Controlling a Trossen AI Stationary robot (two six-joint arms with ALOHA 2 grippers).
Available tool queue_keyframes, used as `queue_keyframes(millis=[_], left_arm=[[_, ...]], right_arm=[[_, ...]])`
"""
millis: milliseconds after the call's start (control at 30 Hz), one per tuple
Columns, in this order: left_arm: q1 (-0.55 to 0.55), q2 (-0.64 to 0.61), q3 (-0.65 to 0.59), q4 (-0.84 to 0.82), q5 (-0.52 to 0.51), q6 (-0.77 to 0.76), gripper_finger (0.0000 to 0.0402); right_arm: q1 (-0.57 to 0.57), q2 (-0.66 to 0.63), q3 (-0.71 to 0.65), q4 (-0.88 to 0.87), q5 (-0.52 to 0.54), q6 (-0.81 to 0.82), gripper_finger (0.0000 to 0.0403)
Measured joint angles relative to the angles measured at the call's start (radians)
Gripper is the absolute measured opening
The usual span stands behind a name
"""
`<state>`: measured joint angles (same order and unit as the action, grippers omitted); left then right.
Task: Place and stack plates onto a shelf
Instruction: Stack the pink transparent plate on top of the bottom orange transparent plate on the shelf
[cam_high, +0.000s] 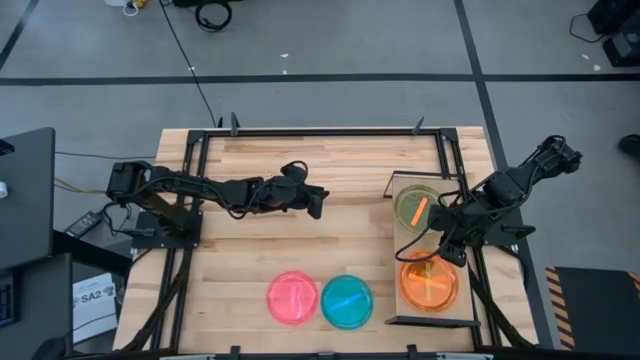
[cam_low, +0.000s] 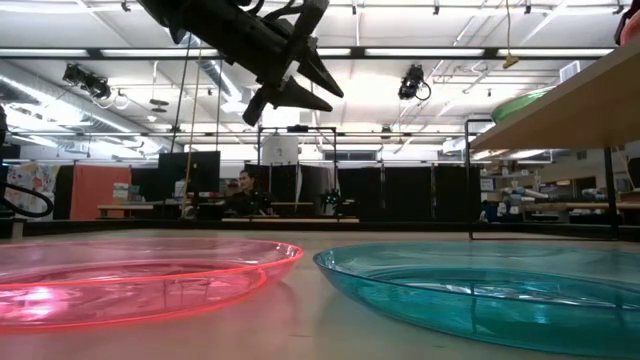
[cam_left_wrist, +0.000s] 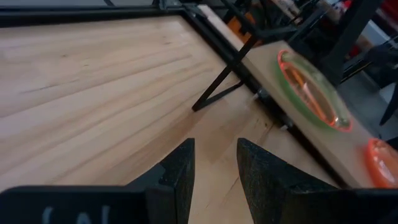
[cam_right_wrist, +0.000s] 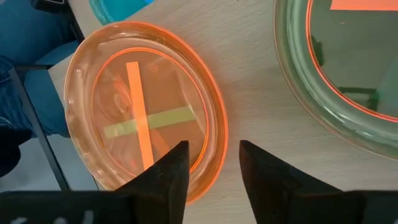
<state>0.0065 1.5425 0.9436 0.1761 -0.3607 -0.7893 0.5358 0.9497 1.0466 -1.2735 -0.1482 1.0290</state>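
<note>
Right hand (cam_right_wrist: 209, 168) was held part-open and empty just above the orange plate (cam_right_wrist: 146, 112) on the shelf (cam_high: 395, 250), beside the green plate (cam_high: 417, 204). Plates were judged light, stiff and slippery, best pinched at the rim. Pink plate (cam_high: 292, 297) and teal plate (cam_high: 346, 301) lay on the table (cam_high: 250, 245); the left hand (cam_high: 314, 203) waited part-open, empty.

**Left wrist view: slatted table, shelf edge, two plates**

Left gripper (cam_left_wrist: 214, 177) above bare wooden table top (cam_left_wrist: 93, 93), fingers (cam_left_wrist: 180, 171) parted by a narrow gap, nothing between. Beyond: shelf (cam_left_wrist: 323, 146), light board on black frame. On it, green plate (cam_left_wrist: 309, 92) with orange rim. Farther along, edge of orange plate (cam_left_wrist: 380, 163), partly cut off.
</note>
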Motion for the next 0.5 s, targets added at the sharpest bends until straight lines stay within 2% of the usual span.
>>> queue_keyframes(millis=[200, 500], left_arm=[[-0.005, 0.0, 0.0, -0.061, 0.082, 0.012, 0.0126], [-0.112, 0.0, 0.0, -0.082, 0.116, 0.198, 0.0126]], right_arm=[[0.0, 0.0, 0.0, 0.0, 0.002, 0.0, 0.0151], [0.0, 0.0, 0.0, 0.0, 0.002, 0.0, 0.0151]])
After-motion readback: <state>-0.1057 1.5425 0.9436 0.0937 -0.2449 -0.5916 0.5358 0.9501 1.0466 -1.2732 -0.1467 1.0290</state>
